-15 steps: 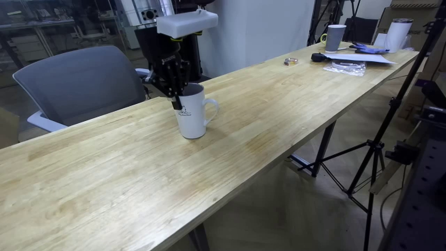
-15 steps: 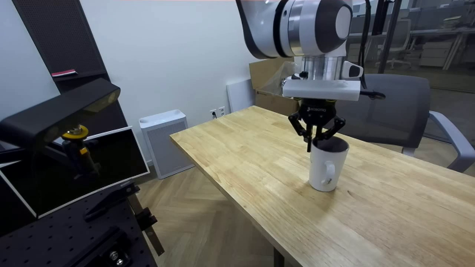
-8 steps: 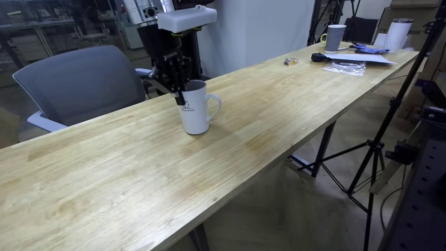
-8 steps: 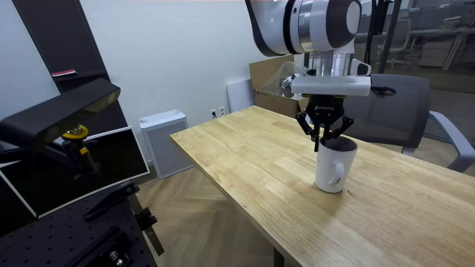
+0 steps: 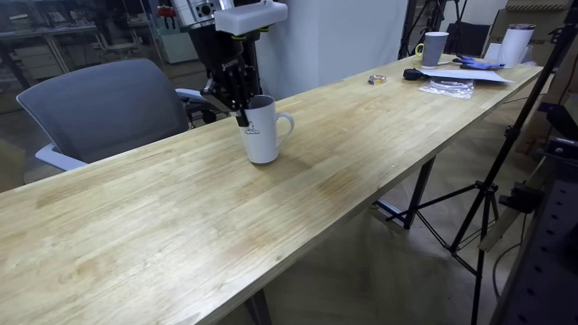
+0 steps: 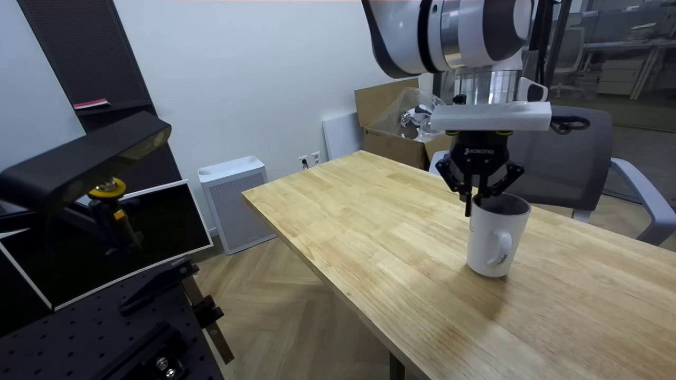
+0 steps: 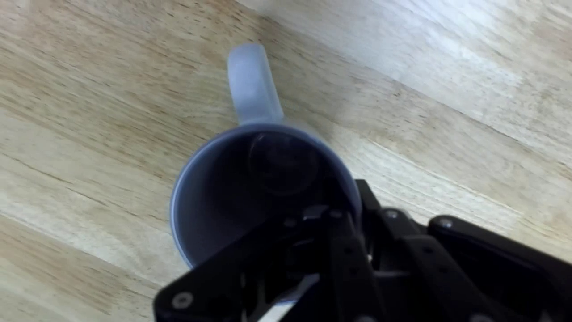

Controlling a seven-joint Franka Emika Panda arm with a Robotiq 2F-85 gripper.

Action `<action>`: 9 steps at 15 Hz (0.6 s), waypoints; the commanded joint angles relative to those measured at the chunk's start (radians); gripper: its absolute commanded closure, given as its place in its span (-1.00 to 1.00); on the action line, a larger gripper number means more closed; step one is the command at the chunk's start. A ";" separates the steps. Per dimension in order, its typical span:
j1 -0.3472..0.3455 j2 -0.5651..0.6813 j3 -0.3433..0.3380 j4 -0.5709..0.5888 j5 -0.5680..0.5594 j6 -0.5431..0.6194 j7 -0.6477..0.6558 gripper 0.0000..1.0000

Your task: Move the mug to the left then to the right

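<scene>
The mug [image 5: 261, 142] is white with a small dark print, a dark inside and one loop handle. It also shows in an exterior view [image 6: 487, 245] and in the wrist view [image 7: 263, 174]. My gripper [image 5: 246, 115] is shut on the mug's wall at the rim, one finger inside and one outside. The pinch also shows in an exterior view [image 6: 472, 205] and in the wrist view [image 7: 353, 201]. The mug leans slightly. Its base is at or just above the wooden table [image 5: 180, 221]; I cannot tell if it touches. The inner fingertip is mostly hidden within the mug.
At the table's far end are a grey cup [image 5: 435, 50], a white tumbler [image 5: 516, 46], a blue glove [image 5: 478, 63], paper [image 5: 467, 75], a plastic bag [image 5: 447, 87] and a small tape roll [image 5: 376, 80]. An office chair [image 5: 108, 108] stands at the table's edge.
My gripper and the mug have moved together, to the right in both exterior views, and also upward in one of them. The grip on the mug's wall has stayed the same.
</scene>
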 commanded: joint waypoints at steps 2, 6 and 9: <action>-0.015 -0.012 -0.037 0.016 -0.035 -0.023 0.035 0.95; -0.038 -0.017 -0.065 0.008 -0.049 -0.015 0.036 0.95; -0.055 -0.019 -0.082 0.003 -0.060 -0.011 0.036 0.95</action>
